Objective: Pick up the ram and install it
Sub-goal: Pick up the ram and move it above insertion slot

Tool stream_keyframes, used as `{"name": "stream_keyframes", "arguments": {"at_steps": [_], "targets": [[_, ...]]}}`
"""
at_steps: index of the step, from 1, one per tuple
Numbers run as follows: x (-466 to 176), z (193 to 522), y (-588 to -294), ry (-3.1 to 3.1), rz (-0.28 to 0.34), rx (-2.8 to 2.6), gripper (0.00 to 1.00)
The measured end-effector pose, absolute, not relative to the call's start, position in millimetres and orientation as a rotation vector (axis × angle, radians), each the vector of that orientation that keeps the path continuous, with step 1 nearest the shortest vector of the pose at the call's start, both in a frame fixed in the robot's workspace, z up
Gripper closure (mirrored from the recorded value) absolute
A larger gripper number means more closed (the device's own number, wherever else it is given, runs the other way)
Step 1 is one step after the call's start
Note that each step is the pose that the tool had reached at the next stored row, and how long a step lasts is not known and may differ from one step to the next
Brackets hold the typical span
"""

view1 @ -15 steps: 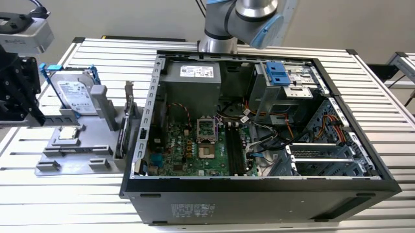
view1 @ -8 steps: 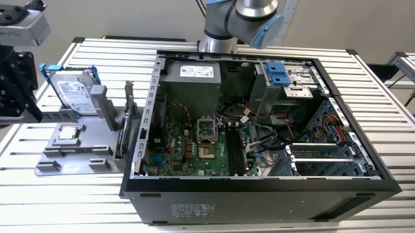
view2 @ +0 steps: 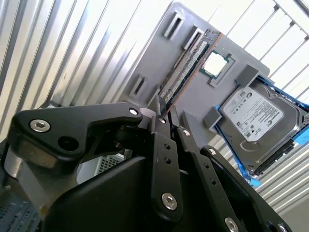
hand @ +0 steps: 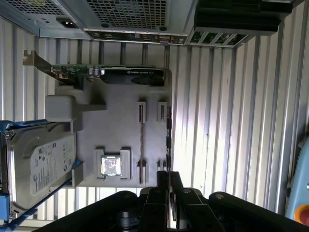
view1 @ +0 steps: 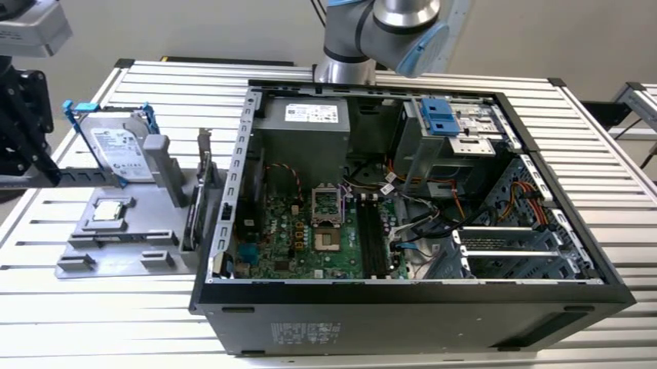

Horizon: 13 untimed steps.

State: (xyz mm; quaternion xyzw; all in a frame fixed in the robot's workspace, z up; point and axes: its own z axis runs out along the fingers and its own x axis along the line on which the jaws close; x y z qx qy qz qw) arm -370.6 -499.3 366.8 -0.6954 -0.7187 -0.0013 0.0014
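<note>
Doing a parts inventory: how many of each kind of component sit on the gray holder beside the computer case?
ram: 1
hard drive: 1
processor: 1
graphics card: 1
Total: 4

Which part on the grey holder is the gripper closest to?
The ram, the thin stick on edge; the gripper sits at its end. The processor chip, hard drive and graphics card lie farther off.

Silver-grey arm (view1: 395, 19), pale blue joint cap (view1: 423, 42), black linkage jaws, silver screws (view2: 166, 200).
</note>
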Motion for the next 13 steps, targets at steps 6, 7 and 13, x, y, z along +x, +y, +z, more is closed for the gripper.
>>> {"name": "stream_keyframes", "arguments": {"at_steps": [6, 7, 13], "targets": [[-371, 375, -499, -2.256, -0.004, -2.183, 1.0], [-371, 376, -499, -2.256, -0.004, -2.183, 1.0], [-371, 382, -499, -2.256, -0.004, -2.183, 1.0]]}}
